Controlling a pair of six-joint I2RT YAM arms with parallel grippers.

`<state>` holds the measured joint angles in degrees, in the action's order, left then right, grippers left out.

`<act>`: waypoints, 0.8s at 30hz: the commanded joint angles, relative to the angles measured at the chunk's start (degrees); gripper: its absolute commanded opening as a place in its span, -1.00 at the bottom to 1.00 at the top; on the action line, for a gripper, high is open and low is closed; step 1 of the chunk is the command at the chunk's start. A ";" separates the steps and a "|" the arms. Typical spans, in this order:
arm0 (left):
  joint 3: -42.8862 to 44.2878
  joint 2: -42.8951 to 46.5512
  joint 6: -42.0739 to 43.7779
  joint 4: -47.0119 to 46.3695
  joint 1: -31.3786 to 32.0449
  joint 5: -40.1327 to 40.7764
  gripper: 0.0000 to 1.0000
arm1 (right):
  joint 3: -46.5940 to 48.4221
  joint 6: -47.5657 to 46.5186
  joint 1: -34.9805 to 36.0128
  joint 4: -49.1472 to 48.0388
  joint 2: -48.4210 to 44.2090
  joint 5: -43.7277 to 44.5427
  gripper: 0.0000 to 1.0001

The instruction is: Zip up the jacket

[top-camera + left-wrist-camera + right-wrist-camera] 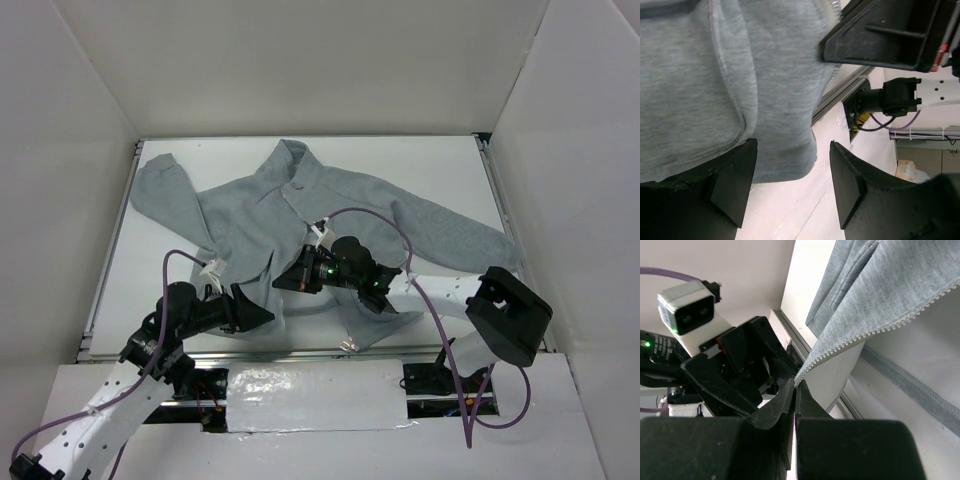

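Note:
The light-grey fleece jacket lies front up on the white table, collar at the far side, sleeves spread left and right. Its lower front is open. My right gripper is shut on the zipper edge of one front panel and holds it lifted; in the right wrist view the pale zipper teeth run up from the closed fingertips. My left gripper is open just left of it. In the left wrist view the jacket's bottom hem corner lies just past the open gripper, touching neither finger.
The table's metal rail runs along the left, and white walls enclose the far side and both flanks. The other front panel lies by the near edge under the right arm. The left wrist's camera shows close behind the right gripper.

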<state>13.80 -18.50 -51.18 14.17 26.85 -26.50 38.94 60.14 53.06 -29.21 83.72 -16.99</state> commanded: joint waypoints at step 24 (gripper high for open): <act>-2.03 0.49 -2.35 -2.40 1.01 -0.92 0.01 | 5.18 2.26 3.63 -0.76 2.32 7.67 -1.00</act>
<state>12.05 -17.82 -52.82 14.90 27.57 -25.80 41.58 62.37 56.03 -29.08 85.76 -11.09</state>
